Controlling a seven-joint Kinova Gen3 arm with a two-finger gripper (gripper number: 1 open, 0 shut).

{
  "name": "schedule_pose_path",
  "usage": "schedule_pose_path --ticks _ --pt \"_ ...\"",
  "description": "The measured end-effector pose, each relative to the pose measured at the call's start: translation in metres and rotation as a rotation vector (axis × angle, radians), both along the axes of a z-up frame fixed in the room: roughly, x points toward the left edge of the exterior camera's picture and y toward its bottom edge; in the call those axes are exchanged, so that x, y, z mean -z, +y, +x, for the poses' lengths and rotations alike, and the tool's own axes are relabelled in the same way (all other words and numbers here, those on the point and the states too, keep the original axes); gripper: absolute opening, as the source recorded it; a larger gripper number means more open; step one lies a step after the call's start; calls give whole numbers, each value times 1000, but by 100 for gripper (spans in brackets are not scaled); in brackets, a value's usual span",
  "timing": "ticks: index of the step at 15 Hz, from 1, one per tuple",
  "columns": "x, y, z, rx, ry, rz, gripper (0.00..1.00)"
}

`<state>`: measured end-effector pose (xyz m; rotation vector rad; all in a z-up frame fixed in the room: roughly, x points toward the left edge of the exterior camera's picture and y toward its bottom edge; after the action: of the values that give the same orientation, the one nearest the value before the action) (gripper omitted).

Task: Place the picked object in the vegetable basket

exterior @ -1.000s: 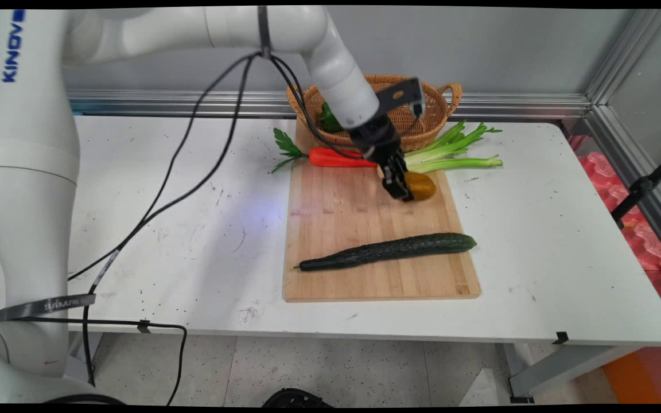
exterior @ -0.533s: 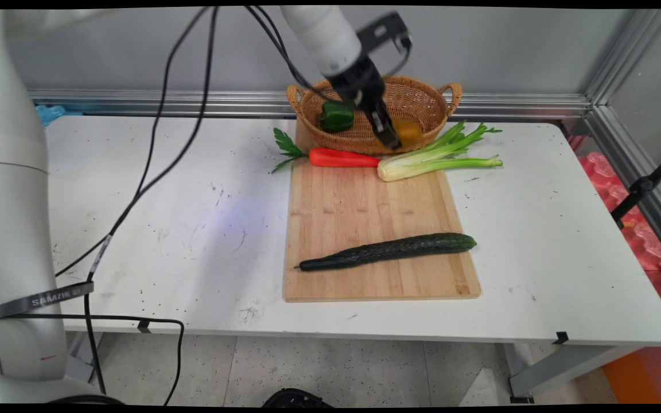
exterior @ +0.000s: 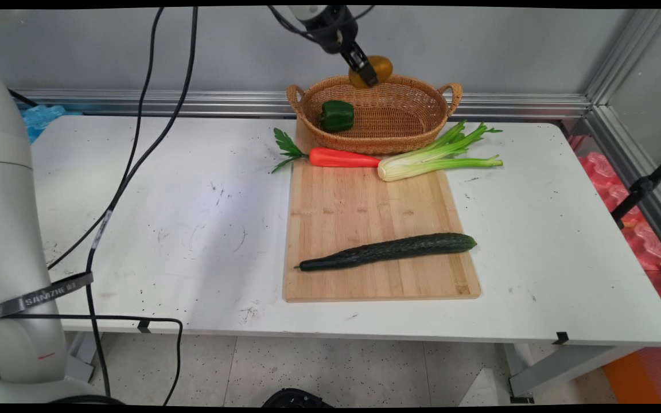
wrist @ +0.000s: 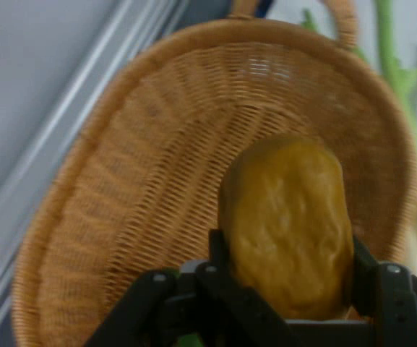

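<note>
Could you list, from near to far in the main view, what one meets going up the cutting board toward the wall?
Cucumber → carrot → green pepper in the wicker basket → potato held above the basket's far rim.

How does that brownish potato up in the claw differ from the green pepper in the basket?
The potato is yellow-brown and smooth; the green pepper is dark green and lobed. The potato hangs in the air, clamped in the gripper above the basket; the pepper rests inside the basket, at its left end. The potato is touched by the fingers; nothing touches the pepper but the basket. Both are of similar size.
</note>
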<state>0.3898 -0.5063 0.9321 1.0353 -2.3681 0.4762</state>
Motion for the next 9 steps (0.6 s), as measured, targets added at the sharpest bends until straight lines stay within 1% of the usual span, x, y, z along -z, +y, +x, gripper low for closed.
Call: schedule_pose_path --ticks 2,4,7,9 --pt "7 -17 6 -30 6 -6 0" --pt "15 -32 9 -40 11 -6 0" --pt "32 -55 9 -37 17 2 0" --pt "48 -73 7 -30 24 15 0"
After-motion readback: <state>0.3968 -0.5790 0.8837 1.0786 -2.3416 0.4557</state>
